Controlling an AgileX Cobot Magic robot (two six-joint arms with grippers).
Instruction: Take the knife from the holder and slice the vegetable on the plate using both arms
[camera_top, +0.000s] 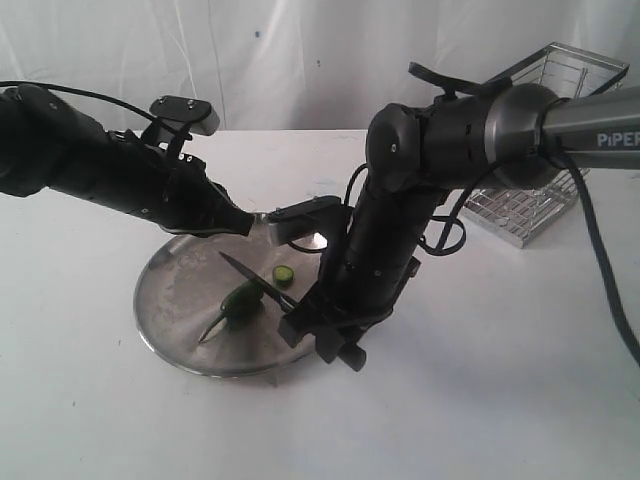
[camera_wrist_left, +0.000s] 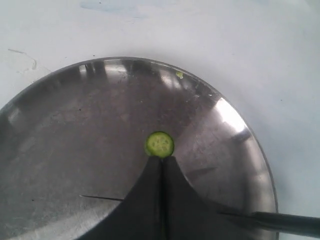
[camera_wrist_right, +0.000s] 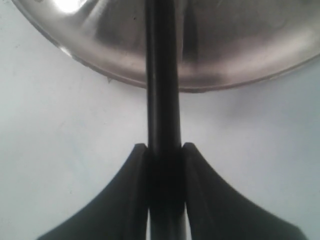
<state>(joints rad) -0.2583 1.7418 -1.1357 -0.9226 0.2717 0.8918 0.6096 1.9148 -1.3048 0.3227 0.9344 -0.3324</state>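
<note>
The silver plate (camera_top: 165, 300) lies at table centre-left. On it rests the dark green chili (camera_top: 240, 298), stem toward the front, with one cut round slice (camera_top: 284, 275) beside it. My right gripper (camera_top: 303, 322) is shut on the black knife (camera_top: 250, 275) at its handle, by the plate's right rim, and the blade reaches over the chili. In the right wrist view the fingers (camera_wrist_right: 137, 165) clamp the knife handle (camera_wrist_right: 162, 75) over the plate rim (camera_wrist_right: 240, 45). My left gripper (camera_top: 245, 225) hovers over the plate's far side, shut and empty, its tip (camera_wrist_left: 162, 159) just short of the slice (camera_wrist_left: 159, 144).
The silver wire holder (camera_top: 520, 210) stands tilted at the back right, behind the right arm's grey PIPER tube (camera_top: 600, 125). White tabletop surrounds the plate, and a white cloth backdrop hangs behind.
</note>
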